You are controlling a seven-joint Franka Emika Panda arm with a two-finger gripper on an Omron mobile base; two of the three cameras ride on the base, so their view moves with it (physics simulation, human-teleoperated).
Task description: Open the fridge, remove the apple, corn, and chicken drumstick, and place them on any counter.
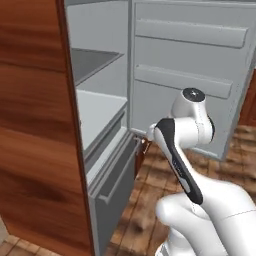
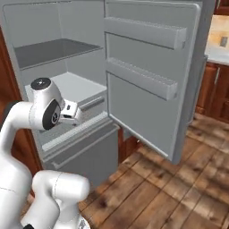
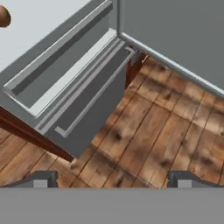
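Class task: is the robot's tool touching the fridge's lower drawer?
Apart. In the hand view both fingertips stand open over bare wooden floor, with the lower drawer well beyond them.

Even, diffuse rendered light — no glare. The fridge (image 2: 89, 53) interior is pale with soft grey shading under its shelves; the wooden floor (image 3: 153, 131) shows blotchy dark patches — all views slightly soft.

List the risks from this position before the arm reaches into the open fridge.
1. The open fridge door hangs close on the arm's right, so a wide swing could hit its shelves.
2. The gripper, fingers wide apart, points at the floor by the lower drawer; pushing forward may catch the drawer front.
3. A brown item, probably the chicken drumstick, sits at the hand view's edge on the white shelf, so a reach could miss it.
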